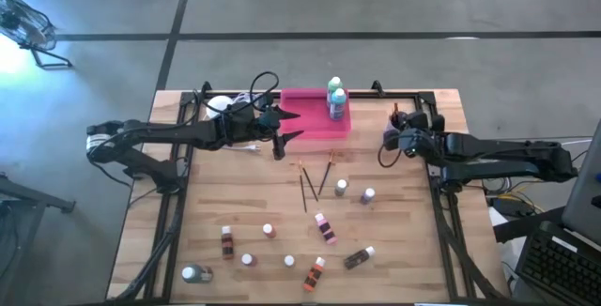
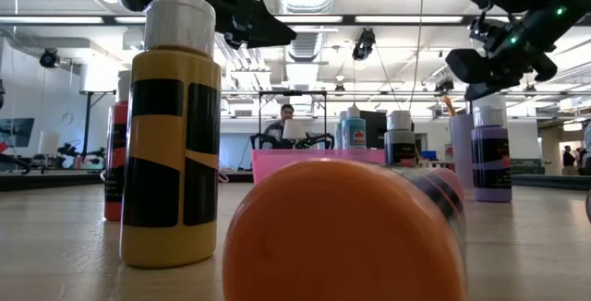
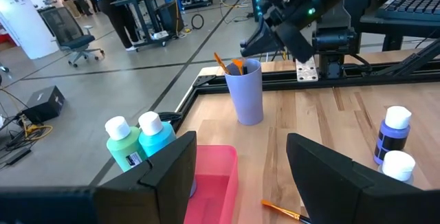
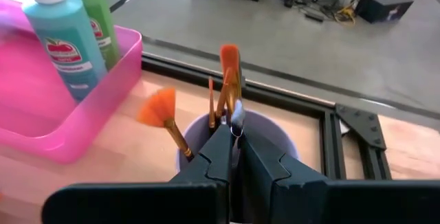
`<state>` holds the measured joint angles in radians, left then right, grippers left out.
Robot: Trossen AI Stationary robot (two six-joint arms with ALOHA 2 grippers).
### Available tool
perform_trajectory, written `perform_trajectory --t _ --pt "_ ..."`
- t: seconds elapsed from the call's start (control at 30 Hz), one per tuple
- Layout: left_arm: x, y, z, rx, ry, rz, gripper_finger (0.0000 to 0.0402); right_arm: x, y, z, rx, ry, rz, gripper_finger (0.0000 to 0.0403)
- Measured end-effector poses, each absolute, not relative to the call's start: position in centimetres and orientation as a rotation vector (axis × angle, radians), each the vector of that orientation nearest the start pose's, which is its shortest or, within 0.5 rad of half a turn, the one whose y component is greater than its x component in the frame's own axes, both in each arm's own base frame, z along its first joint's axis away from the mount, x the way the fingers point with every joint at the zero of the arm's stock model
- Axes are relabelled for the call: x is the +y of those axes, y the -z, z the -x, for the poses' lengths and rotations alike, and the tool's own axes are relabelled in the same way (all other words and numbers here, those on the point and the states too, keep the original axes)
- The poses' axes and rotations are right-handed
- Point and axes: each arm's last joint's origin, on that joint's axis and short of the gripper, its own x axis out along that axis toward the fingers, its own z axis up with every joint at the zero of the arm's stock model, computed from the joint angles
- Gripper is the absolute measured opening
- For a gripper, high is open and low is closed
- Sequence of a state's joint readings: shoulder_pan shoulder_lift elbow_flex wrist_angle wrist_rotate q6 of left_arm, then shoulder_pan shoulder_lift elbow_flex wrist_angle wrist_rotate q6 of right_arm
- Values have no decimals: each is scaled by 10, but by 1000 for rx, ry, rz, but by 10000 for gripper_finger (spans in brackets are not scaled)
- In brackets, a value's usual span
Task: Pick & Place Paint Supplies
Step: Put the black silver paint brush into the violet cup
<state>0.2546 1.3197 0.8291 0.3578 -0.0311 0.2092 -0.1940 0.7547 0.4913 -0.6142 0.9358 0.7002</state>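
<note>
1. Jaws, left gripper [image 1: 286, 128]: wide apart with nothing between them, hanging above the table at the near-left edge of the pink tray [image 1: 310, 123].
2. Jaws, right gripper [image 4: 234, 138]: pressed together directly over the lavender cup [image 4: 275, 131]; whether they pinch a brush cannot be told.
3. Lavender cup: upright near the table's far right, holding several orange-bristled paintbrushes [image 4: 228, 80], one a fan brush [image 4: 159, 108].
4. Pink tray: at the table's far edge, carrying 2 upright white-capped bottles side by side, the blue bottle [image 4: 65, 38] and the green bottle [image 4: 96, 14].
5. Loose paintbrushes [image 1: 315, 182]: several thin ones lying crossed on the bare wood at table centre.
6. Small white-capped bottles [image 1: 324, 228]: scattered over the near half of the table, some upright, some on their sides; 2 more [image 1: 355, 191] stand just right of the loose brushes.
7. Purple bottle [image 3: 393, 133]: upright, well apart from the cup.
</note>
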Motion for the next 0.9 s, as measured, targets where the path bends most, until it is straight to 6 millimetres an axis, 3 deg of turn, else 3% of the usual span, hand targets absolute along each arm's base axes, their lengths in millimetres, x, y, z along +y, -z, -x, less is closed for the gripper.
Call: perform_trajectory --t 0.9 --pt "75 -284 -285 162 -271 -193 232 -63 -207 -122 486 1296 -366 13"
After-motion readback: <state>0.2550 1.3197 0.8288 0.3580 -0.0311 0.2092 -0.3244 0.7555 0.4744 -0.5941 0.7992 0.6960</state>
